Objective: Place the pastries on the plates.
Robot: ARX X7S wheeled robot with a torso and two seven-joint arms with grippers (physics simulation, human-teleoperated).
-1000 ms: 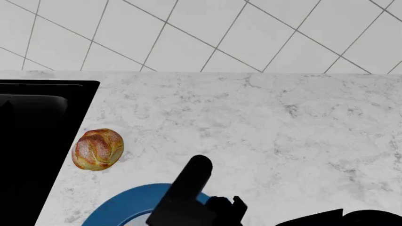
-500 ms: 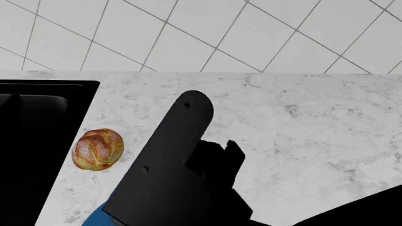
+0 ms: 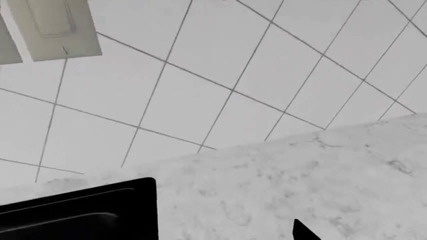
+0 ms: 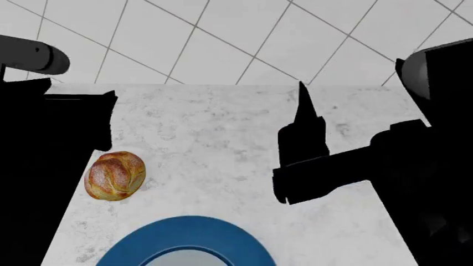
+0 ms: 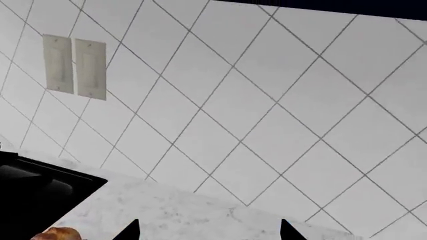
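Change since half a second ago: the left arm (image 4: 30,58), which then rose over the middle of the bench and covered most of the blue plate, now stands at the bench's left edge; the right arm (image 4: 414,160) has come up over the right half of the bench; the bread roll has not moved.

Writing: none legible on any item.

Count:
- Bread roll (image 4: 115,175), one: golden-brown, lying on the marble bench (image 4: 221,144) near its left edge, just beside the black sink (image 3: 80,212), apart from the plate. A sliver of it also shows in the right wrist view.
- Blue-rimmed plate (image 4: 185,237), one: at the bench's front edge, partly cut off, nothing seen on it.
- Croissant and grey plate: not in view.
- Right gripper (image 5: 208,231), one: two finger tips (only the tips show) stand well apart with nothing between them.
- Left gripper (image 3: 301,232), one: a single dark tip visible; its opening cannot be told.
- Wall switch plates (image 5: 75,66), two, side by side on the tiled wall.
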